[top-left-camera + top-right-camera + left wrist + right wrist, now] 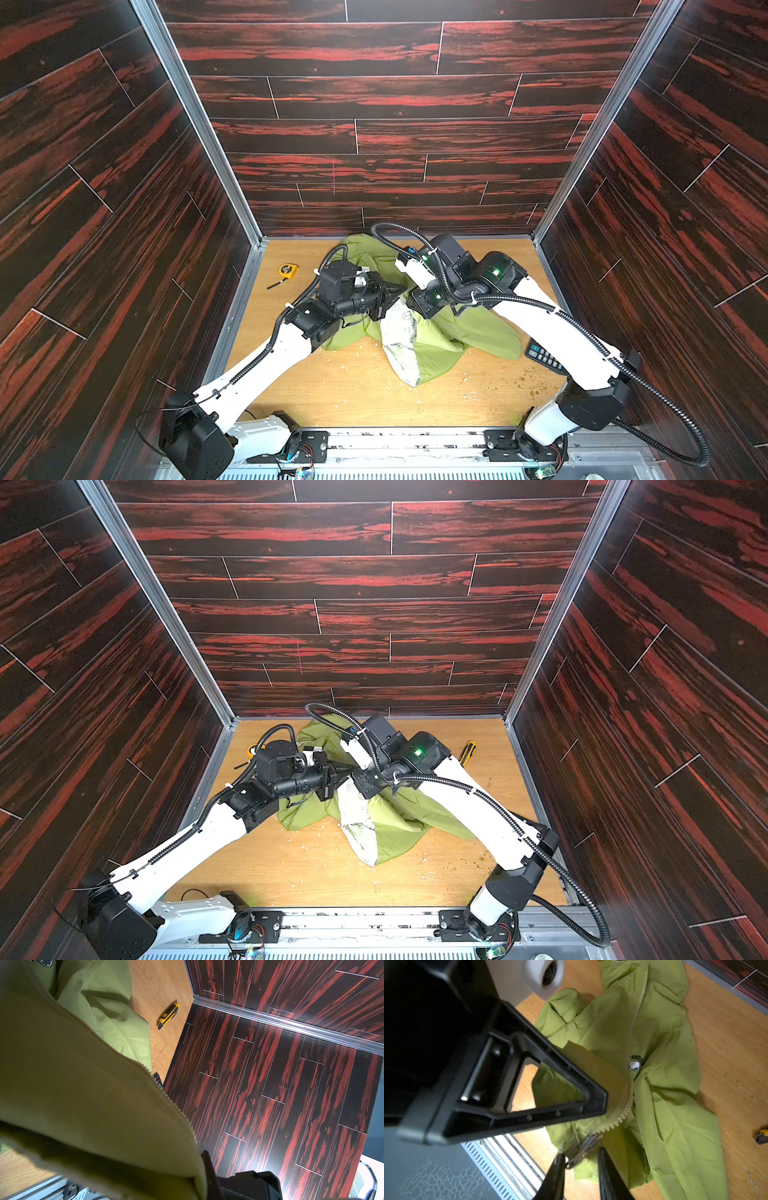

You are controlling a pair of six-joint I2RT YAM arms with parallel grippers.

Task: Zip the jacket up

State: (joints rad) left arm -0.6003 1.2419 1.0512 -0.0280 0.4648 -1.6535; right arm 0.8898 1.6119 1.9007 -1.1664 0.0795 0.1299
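Observation:
The lime-green jacket point(440, 349) point(395, 825) lies crumpled mid-table, its whitish lining point(399, 340) turned up at the front. My left gripper point(204, 1165) is shut on the jacket's point(83, 1084) front edge, beside the zipper teeth point(133, 1059). In the right wrist view its black triangular finger point(600, 1101) pinches the tape by the teeth point(623, 1113). My right gripper point(580, 1157) stands open, and the metal zipper pull point(583, 1150) lies between its fingertips, touching one finger. A small Snoopy logo point(634, 1065) shows on the jacket's point(664, 1043) chest.
A yellow tape measure point(288, 271) lies at the back left. A black keypad device point(544, 357) sits at the right, partly under my right arm. A yellow-black utility knife point(467, 752) point(168, 1015) lies back right. Crumbs dot the wooden table point(353, 395). Dark walls enclose three sides.

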